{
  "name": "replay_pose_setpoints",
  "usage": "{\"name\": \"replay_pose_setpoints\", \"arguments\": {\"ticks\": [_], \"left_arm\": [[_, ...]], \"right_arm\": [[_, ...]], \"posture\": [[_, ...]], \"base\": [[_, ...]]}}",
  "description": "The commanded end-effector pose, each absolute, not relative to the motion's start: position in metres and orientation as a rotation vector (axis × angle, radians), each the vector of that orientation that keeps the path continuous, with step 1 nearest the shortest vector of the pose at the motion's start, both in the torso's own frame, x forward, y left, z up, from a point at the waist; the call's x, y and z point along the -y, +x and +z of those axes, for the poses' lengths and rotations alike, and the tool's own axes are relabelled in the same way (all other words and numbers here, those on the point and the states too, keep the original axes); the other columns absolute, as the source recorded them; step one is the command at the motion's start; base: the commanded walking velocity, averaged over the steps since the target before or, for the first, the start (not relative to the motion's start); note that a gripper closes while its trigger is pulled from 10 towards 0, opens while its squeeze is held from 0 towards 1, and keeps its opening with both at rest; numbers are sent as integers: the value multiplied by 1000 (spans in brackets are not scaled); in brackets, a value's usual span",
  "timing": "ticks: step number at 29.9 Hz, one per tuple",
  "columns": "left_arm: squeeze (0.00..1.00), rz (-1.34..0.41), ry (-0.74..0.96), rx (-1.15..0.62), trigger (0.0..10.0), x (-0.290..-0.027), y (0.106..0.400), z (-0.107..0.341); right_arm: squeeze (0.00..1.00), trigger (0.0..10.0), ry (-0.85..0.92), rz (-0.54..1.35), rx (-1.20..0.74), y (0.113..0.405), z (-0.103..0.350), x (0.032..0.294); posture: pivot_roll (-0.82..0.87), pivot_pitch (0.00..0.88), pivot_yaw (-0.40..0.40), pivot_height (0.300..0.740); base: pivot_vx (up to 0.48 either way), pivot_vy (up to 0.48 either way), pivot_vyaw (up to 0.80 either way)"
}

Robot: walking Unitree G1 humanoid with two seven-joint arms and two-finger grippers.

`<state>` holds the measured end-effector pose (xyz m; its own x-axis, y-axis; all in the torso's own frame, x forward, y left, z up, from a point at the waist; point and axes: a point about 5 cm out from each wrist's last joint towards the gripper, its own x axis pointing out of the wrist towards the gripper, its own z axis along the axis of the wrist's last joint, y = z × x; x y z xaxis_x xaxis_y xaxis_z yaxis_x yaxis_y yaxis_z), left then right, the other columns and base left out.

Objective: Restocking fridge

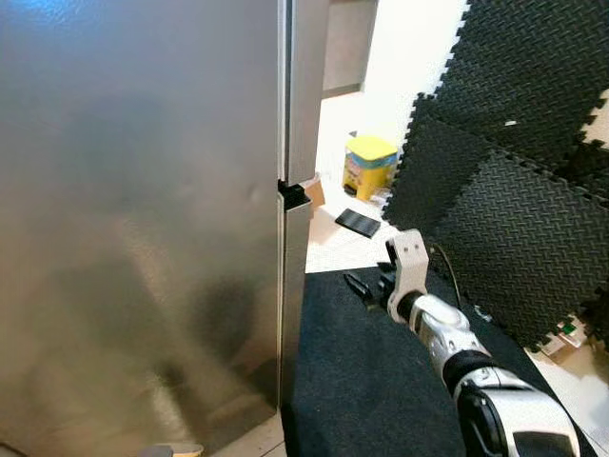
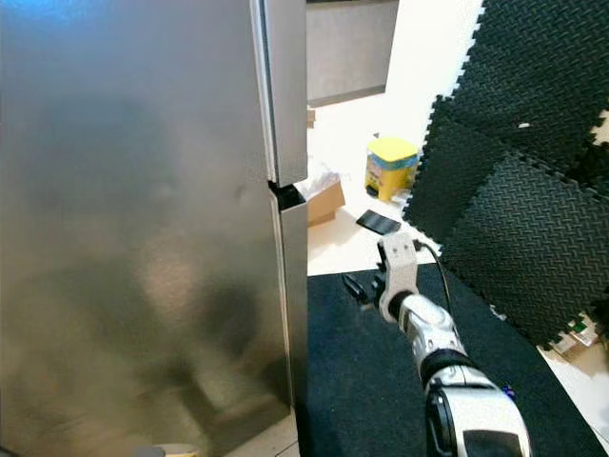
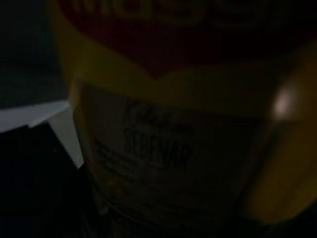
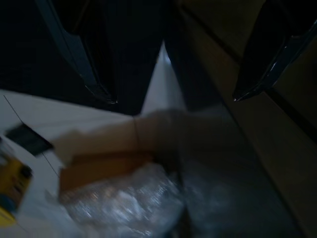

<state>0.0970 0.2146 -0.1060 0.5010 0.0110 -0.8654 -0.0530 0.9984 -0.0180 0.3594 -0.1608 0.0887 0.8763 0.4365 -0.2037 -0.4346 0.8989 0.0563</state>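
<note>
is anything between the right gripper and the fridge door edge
Nothing visible stands in the way. The right gripper, fingers open, hangs over the black mat, pointed toward the side edge of the closed steel fridge, with open space between them. The cardboard box and yellow tub sit farther back on the floor.

A black floor mat [image 1: 362,381] lies just beside the steel wall's foot. Past its far edge, on the pale floor, a small flat black slab [image 1: 358,223] lies near a yellow tub [image 1: 369,164]. Black foam tiles [image 1: 514,162] lean along the mat's right side. A cardboard box [image 2: 324,200] with clear plastic wrap sits beyond the mat's far left corner
</note>
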Motion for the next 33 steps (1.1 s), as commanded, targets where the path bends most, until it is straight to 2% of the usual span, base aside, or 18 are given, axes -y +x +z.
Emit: {"name": "replay_pose_setpoints", "arguments": {"ticks": [1, 8, 13, 26, 33], "left_arm": [[0, 25, -27, -1054, 10000, -217, 93, -106], [0, 17, -14, -1046, 10000, -220, 93, -105], [0, 12, -8, -1045, 10000, -221, 92, -105], [0, -3, -3, -1043, 10000, -220, 93, -105], [0, -5, -6, -1040, 10000, -219, 94, -105]], "right_arm": [[0, 10000, 18, 487, -197, 361, 93, 153], [0, 10000, 15, 608, -139, 371, 112, 121], [0, 10000, 0, 637, -110, 374, 121, 111], [0, 10000, -14, 583, 15, 388, 155, 100], [0, 10000, -25, 538, 21, 390, 158, 104]], "posture": [[-21, 73, -4, 740], [-11, 95, -3, 740], [-12, 99, -2, 740], [-14, 101, -2, 740], [-12, 101, -4, 740]], "base": [[0, 0, 0], [0, 0, 0], [0, 0, 0], [0, 0, 0], [0, 0, 0]]}}
